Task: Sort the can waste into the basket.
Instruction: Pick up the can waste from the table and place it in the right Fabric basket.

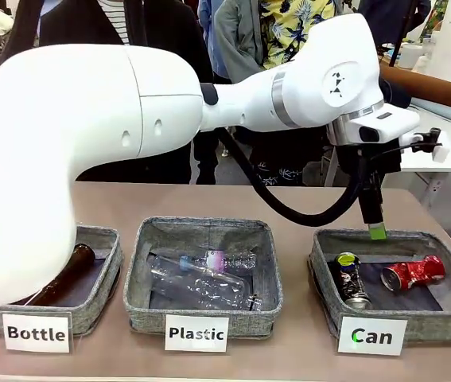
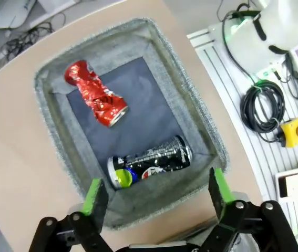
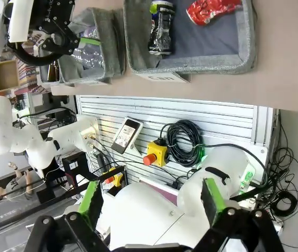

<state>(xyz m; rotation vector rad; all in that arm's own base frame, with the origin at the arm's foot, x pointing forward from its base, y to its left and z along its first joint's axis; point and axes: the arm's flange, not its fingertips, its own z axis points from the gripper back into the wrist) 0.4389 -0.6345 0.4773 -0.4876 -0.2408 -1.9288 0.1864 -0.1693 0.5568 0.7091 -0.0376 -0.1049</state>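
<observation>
left gripper (image 2: 156,197) hangs over the near edge of the can basket (image 1: 324,267), jaws spread wide with nothing between them — green pads frame the basket from above in the left wrist view. both cans lie inside on the dark lining: the red can (image 2: 96,94) crumpled toward the far side, the dark printed can (image 2: 150,161) on its side just under the gripper, silver top toward the basket wall. in the front view they sit side by side, apart, not touching. judging by that, the sorting looks done and the arm is placed above only because this is the drop spot. right gripper (image 3: 149,207) is parked well off the table, jaws open and empty, aimed at the robot's own base. the plastic basket (image 1: 141,278) holds clear bottles, the bottle basket (image 1: 106,274) a brown glass bottle — both left alone.
</observation>
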